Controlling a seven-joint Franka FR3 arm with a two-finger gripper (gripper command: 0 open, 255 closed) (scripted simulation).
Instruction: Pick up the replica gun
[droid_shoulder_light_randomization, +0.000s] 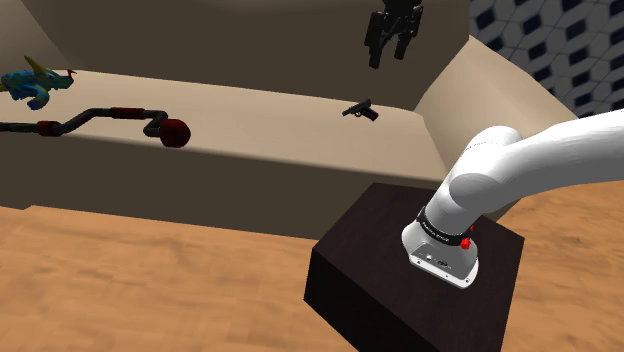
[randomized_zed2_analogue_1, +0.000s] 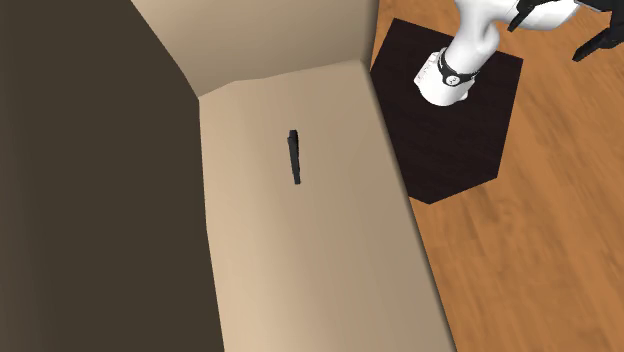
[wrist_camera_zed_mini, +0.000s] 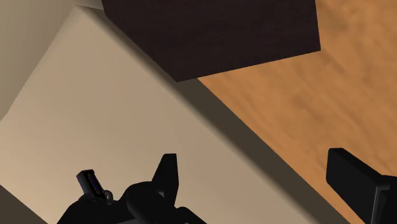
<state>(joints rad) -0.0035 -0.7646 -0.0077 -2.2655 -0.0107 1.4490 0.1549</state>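
The small black replica gun lies flat on the beige sofa seat, toward the shoulder view's right end, near the armrest and with nothing touching it. The end effector hangs well above it, a little to that view's right, fingers spread wide with nothing between them. Far along the seat to the left lie a crank-shaped hand tool with dark red grips and a blue-green toy figure. The dark box stand sits on a wooden floor beside the sofa.
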